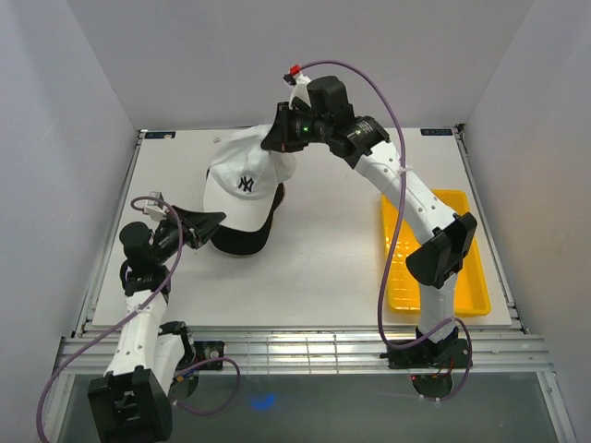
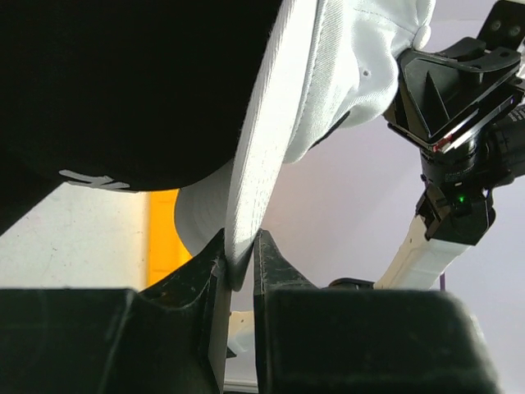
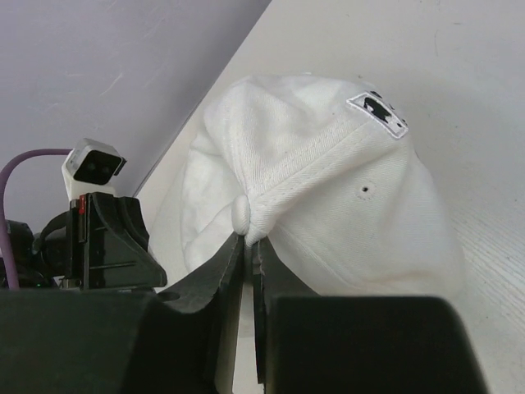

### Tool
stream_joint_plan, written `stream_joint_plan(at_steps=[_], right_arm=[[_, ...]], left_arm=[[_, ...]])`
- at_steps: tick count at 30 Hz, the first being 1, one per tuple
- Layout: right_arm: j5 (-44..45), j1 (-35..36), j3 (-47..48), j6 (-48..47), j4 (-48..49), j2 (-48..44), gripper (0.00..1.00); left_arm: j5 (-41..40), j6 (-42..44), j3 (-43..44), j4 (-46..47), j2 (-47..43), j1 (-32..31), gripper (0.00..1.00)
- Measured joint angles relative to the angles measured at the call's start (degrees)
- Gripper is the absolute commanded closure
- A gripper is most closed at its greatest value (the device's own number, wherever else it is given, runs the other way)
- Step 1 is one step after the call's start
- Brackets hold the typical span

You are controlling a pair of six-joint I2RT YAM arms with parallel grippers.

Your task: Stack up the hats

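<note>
White cap (image 1: 242, 185) over black cap (image 1: 245, 242), brim pinched by left gripper (image 2: 239, 267), crown by right gripper (image 3: 248, 250); next likely lower, release.

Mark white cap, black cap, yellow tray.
white cap (image 1: 236, 196): top view, crown below logo.
black cap (image 1: 244, 242): top view, edge showing under white cap.
yellow tray (image 1: 473, 277): top view, bare mesh floor, right side.
</note>
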Motion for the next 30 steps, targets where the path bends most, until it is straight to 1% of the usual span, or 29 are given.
stream_joint_plan(at_steps=[8, 15, 19, 23, 26, 27, 28, 29, 30], right_arm=[[0.42, 1.66, 0.00, -2.84, 0.94, -0.15, 0.86], [0.39, 3.04, 0.22, -4.33, 0.94, 0.61, 0.82], [0.35, 3.13, 0.59, -4.70, 1.07, 2.23, 0.80], [-0.13, 3.04, 0.59, -4.81, 1.18, 3.08, 0.77], [-0.52, 3.17, 0.59, -5.18, 1.38, 3.08, 0.71], [-0.57, 3.21, 0.59, -5.35, 1.40, 3.08, 0.66], [-0.68, 3.30, 0.59, -5.53, 1.42, 3.08, 0.64], [-0.72, 3.37, 0.57, -5.77, 1.51, 3.08, 0.60], [-0.74, 3.37, 0.59, -5.88, 1.62, 3.08, 0.59]], left_arm=[[-2.45, -3.52, -4.59, 1.84, -4.00, -0.02, 1.00], [-3.37, -6.73, -9.75, 5.64, -5.38, -0.04, 1.00], [-4.15, -7.85, -11.74, 6.64, -6.62, -0.04, 1.00], [-4.66, -8.70, -13.68, 7.43, -7.93, -0.04, 1.00], [-5.11, -9.60, -15.17, 8.41, -8.63, -0.04, 1.00], [-5.29, -9.90, -15.74, 8.85, -8.87, -0.07, 1.00], [-5.49, -10.23, -16.39, 9.14, -9.22, -0.04, 1.00], [-5.73, -10.49, -17.07, 9.40, -9.62, -0.07, 1.00], [-6.08, -10.97, -17.90, 9.55, -10.23, -0.07, 1.00]])
